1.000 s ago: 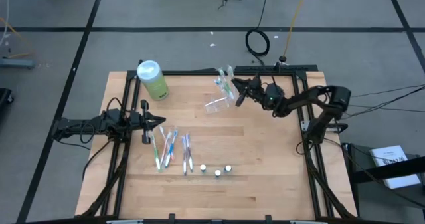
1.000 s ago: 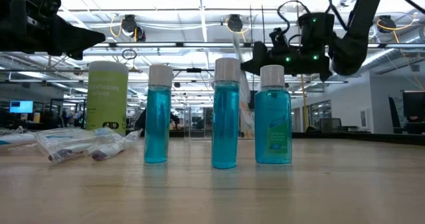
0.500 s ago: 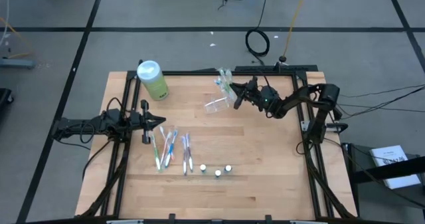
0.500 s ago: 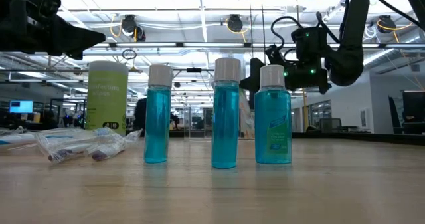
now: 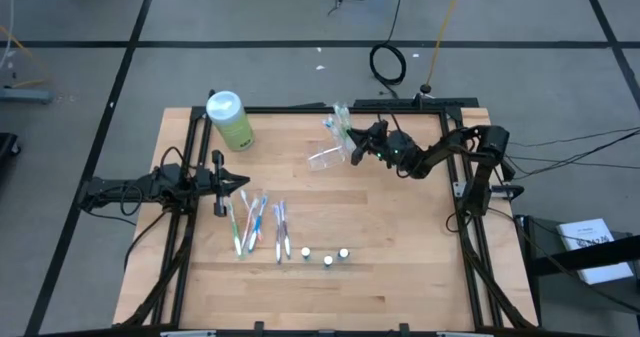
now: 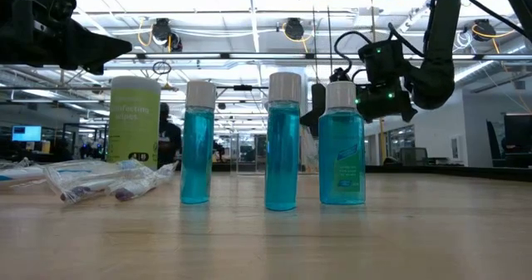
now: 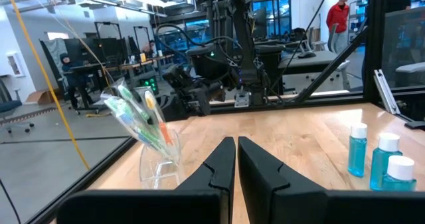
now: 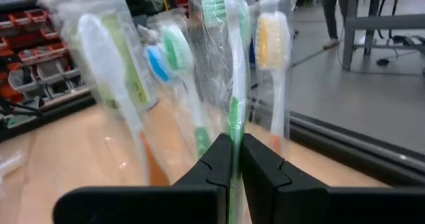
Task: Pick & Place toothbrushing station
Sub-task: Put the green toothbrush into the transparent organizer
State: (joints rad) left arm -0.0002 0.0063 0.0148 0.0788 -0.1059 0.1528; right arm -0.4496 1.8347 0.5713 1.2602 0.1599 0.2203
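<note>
Dark right gripper [image 5: 353,143]: upper centre of high view, fingers clenched on a wrapped green brush [image 8: 232,84]
Step done well: judged, lower the brush straight into the station without tipping it
Station [image 5: 327,155]: clear, brushes fanning out
Left gripper [image 5: 240,182]: closed, mid-left

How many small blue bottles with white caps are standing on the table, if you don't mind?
3: the small blue bottles stand in a row near the table's front edge, left, middle and right. None seems hidden.
</note>
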